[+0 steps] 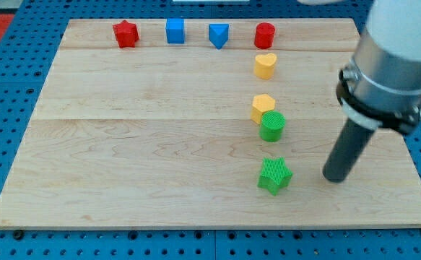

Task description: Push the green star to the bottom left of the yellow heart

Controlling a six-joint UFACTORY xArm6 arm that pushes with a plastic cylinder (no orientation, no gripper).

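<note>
The green star [275,175] lies on the wooden board at the view's lower right of centre. The yellow heart [265,65] sits well above it, near the view's top. My tip [334,178] rests on the board to the right of the green star, about a block's width away and at about its height. A green cylinder [272,126] and a yellow hexagon-like block [263,107] stand touching each other between the star and the heart.
Along the view's top edge stand a red star [126,33], a blue cube [175,31], a blue triangle [218,35] and a red cylinder [265,34]. The wooden board [138,144] lies on a blue pegboard. The arm's grey body [394,65] fills the upper right.
</note>
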